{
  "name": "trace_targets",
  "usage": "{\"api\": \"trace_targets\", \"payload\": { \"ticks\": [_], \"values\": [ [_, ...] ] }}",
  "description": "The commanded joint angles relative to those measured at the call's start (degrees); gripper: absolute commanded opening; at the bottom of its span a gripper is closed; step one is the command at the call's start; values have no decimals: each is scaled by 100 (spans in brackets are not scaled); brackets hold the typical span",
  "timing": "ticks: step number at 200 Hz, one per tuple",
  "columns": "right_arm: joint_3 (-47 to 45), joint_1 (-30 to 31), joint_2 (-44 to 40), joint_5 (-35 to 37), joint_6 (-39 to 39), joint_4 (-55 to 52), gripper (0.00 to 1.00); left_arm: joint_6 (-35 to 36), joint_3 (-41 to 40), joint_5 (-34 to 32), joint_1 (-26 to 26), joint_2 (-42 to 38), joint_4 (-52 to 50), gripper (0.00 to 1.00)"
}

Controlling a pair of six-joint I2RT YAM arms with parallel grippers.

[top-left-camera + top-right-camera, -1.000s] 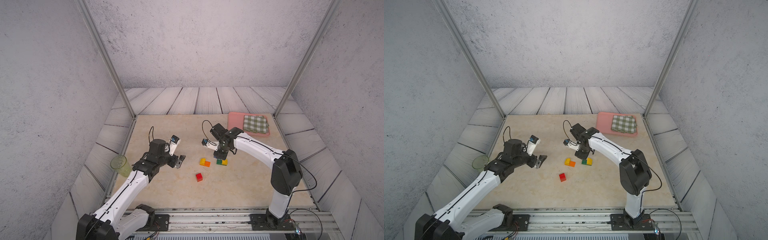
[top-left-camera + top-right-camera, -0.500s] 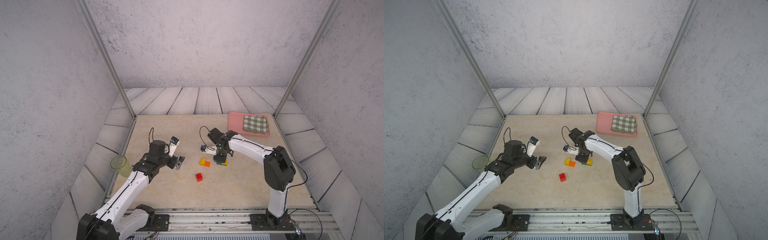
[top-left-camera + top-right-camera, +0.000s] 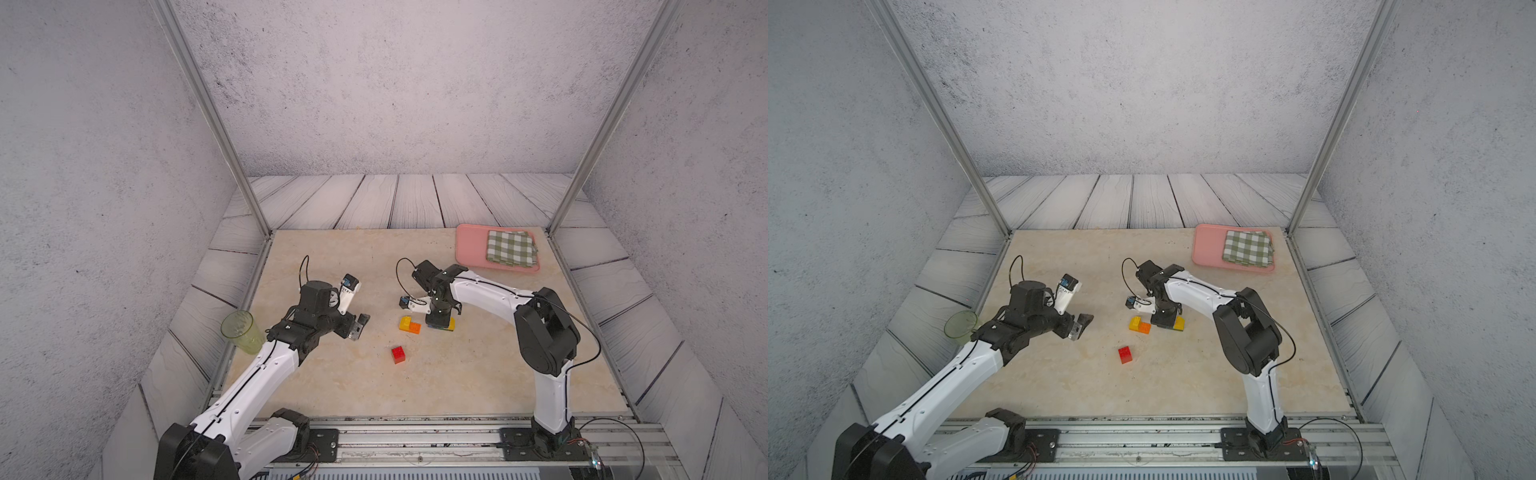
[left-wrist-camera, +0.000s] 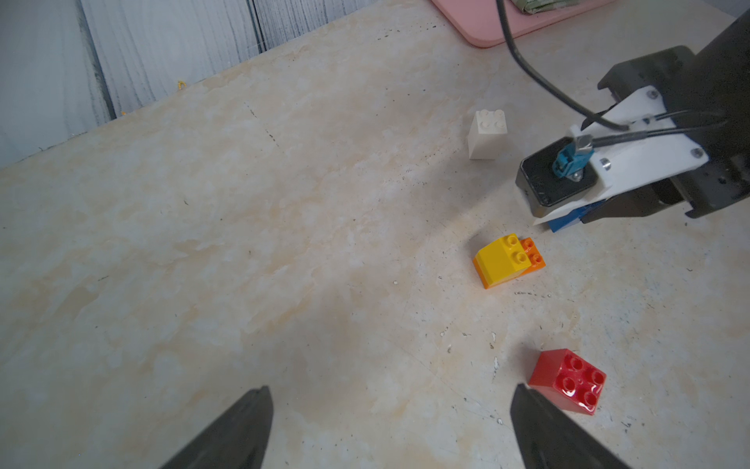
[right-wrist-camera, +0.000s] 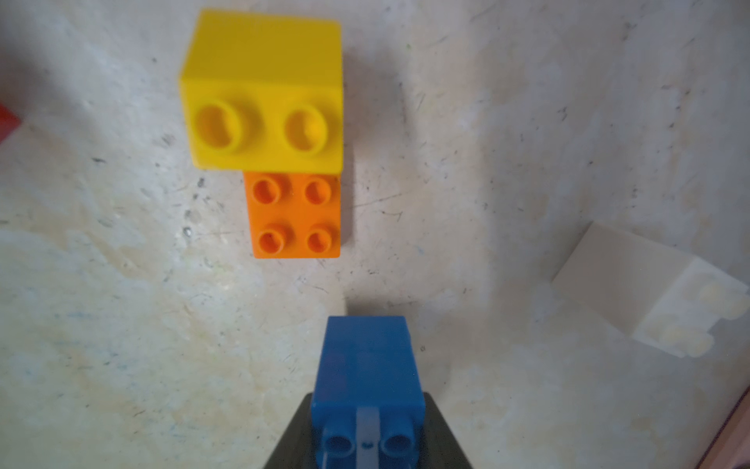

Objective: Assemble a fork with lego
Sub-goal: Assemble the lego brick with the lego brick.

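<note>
Tabletop (image 3: 332, 382) lies open between left hand (image 3: 358, 327) and red brick (image 3: 398, 354).

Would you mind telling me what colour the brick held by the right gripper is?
The brick is blue, clearest in the right wrist view.

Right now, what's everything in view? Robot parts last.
table: 1, beige, under everything
orange brick: 1, orange, centre
green brick: 1, green, right of the orange brick
yellow bricks: 2, yellow, one on the orange brick, one seemingly on the green brick
red brick: 1, red, alone, near side
white brick: 1, white, alone, beyond the orange brick
blue brick: 1, blue, in the right end effector
tray: 1, pink, far right corner
cloth: 1, green-white check, on the tray
cup: 1, clear green, left edge of the table
left end effector: 1, black, open, empty
right end effector: 1, black, shut on the blue brick
</note>
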Motion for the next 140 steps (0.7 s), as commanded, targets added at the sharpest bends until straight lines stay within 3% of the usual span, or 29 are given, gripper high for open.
{"api": "trace_targets", "payload": {
  "ticks": [1, 97, 140],
  "values": [
    [-43, 19, 174, 107, -86, 11, 0, 43, -43, -2, 56, 61, 54, 98],
    [-139, -83, 193, 137, -299, 135, 0, 41, -12, 15, 56, 144, 58, 98],
    [-178, -122, 301, 45, -33, 69, 0, 45, -10, 28, 56, 174, 58, 98]
  ]
}}
